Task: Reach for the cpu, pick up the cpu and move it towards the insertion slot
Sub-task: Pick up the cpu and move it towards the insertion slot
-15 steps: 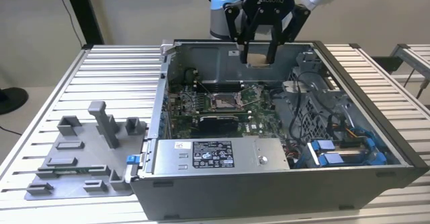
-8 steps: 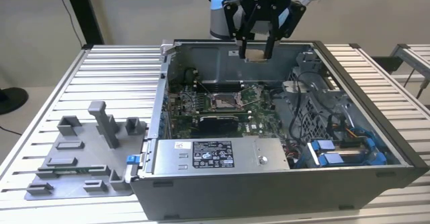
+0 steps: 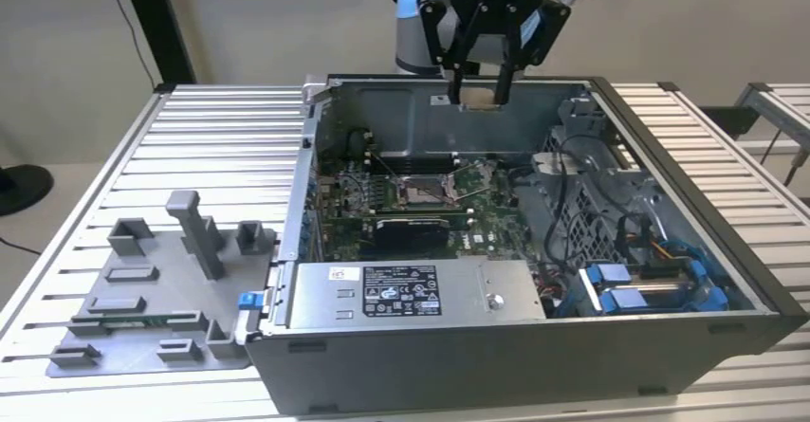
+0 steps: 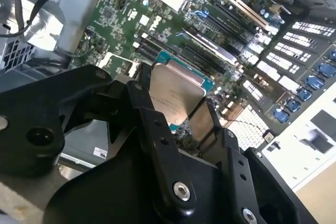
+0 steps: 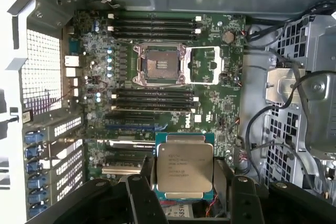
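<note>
Gripper [image 3: 480, 88] clenches the cpu [image 5: 185, 168] by its edges, high at upper centre of the exterior view, above the open case. Insertion slot [image 5: 159, 64] lies well apart below. Risk, as judged: the thin edge hold may let the chip tilt or drop onto the motherboard [image 5: 220, 106].

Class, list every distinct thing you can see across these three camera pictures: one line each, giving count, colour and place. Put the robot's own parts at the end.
cpu: one, silvery top with green edge, held in the jaws above the open case.
insertion slot: one, silver frame with dark centre, on the circuit board, open and unfilled.
circuit board: one, green, on the floor of the case.
computer case: one, grey, open, on the table.
fixture tray: one, grey, with raised blocks, at the exterior view's left of the case.
table: one, pale slatted metal, under everything.
gripper: one, black, over the far side of the case, shut on the cpu.
</note>
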You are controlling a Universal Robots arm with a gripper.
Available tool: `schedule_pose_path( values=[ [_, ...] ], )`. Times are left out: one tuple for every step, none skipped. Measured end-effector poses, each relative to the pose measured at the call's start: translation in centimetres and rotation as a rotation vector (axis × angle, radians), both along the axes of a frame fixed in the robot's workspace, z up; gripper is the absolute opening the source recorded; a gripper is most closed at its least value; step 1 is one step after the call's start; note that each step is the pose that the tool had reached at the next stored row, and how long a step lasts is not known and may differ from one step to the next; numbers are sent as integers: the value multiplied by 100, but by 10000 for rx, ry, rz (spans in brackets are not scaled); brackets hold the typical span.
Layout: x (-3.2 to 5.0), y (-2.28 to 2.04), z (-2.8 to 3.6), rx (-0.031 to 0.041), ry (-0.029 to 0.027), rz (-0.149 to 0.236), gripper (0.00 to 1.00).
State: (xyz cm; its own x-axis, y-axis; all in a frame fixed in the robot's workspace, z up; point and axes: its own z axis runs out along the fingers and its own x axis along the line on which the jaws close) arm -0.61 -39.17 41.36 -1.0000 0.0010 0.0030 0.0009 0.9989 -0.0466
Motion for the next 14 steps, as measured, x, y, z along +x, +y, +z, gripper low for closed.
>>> schedule_pose_path(
  values=[
    [1,9,-2,1,-1,0,0],
    [2,18,-3,0,0,0,0],
    [2,28,-3,0,0,0,0],
    [3,36,-5,1,-1,0,0],
    [4,44,-5,1,0,1,0],
    [4,54,-6,1,0,0,0],
    [6,66,-8,1,0,0,0],
    [7,78,-9,1,0,0,0],
    [8,88,-11,1,-1,0,0],
    [10,98,-12,0,0,1,0],
    [11,108,-15,1,0,1,0],
    [13,119,-17,0,0,0,0],
    [14,130,-19,1,0,0,0],
    [16,140,-21,1,0,0,0]
  ],
)
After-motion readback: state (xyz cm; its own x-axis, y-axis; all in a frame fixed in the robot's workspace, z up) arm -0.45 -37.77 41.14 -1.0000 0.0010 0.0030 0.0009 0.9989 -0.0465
